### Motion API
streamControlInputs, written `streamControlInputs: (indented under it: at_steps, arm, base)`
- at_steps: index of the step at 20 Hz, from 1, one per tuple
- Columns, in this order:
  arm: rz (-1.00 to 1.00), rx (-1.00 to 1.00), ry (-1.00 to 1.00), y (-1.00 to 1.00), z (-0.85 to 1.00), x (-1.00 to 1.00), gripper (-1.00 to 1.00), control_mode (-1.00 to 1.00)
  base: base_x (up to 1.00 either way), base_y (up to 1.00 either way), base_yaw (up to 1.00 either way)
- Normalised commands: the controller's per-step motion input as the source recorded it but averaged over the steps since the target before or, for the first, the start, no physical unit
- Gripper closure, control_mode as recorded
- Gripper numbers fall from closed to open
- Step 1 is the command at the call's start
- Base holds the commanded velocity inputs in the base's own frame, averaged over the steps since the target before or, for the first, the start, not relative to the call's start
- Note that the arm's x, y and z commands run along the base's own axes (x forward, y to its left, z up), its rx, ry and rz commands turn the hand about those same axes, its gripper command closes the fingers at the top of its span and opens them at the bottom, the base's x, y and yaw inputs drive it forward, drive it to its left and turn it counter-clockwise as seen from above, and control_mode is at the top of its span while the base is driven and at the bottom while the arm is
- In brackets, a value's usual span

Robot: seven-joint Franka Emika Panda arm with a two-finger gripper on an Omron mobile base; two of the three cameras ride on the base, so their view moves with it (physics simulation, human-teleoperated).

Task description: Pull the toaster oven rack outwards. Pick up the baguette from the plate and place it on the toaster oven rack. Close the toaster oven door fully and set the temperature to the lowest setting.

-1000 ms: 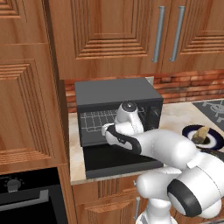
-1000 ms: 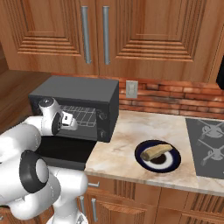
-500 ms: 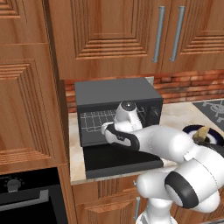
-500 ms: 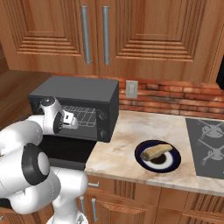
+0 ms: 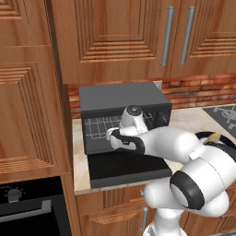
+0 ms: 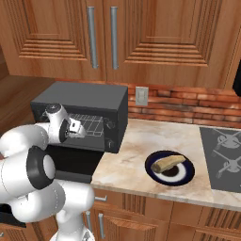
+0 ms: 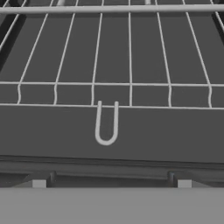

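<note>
The dark grey toaster oven (image 5: 120, 97) (image 6: 80, 100) stands on the counter with its door (image 5: 126, 168) (image 6: 70, 159) folded down flat. Inside, the wire rack (image 5: 98, 125) (image 6: 90, 123) (image 7: 112, 83) lies in the cavity, and its U-shaped front loop (image 7: 106, 127) is close ahead in the hand view. My gripper (image 5: 110, 137) (image 6: 77, 128) (image 7: 111, 183) is open at the cavity mouth, just above the door, with nothing between its fingers. The baguette (image 6: 165, 163) (image 5: 213, 137) lies on the navy-rimmed plate (image 6: 184, 173) to the right of the oven.
Control knobs (image 6: 110, 133) run down the toaster oven's right strip. A cooktop (image 6: 225, 155) sits at the far right of the counter. Wooden cabinets (image 6: 113, 37) hang above, and a built-in black oven (image 5: 27, 207) is low on the left.
My hand has edged slightly closer to the cavity and the elbow has shifted. The jaws stay open, and the rack, baguette and door have not moved.
</note>
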Motion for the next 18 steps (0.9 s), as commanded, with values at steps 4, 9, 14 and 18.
streamControlInputs:
  at_steps: [4, 9, 14, 18]
  arm:
    - [-0.01, 0.0, 0.0, 0.0, -0.11, 0.15, -1.0, -1.0]
    - [-0.01, 0.0, 0.0, 0.0, -0.11, 0.08, -1.0, -1.0]
    - [-0.01, 0.0, 0.0, 0.0, -0.09, 0.09, -1.0, -1.0]
    - [-0.01, 0.0, 0.0, 0.03, -0.1, 0.11, -1.0, -1.0]
  base:
    - [0.0, 0.0, 0.0]
    - [0.0, 0.0, 0.0]
    - [0.0, 0.0, 0.0]
    - [0.0, 0.0, 0.0]
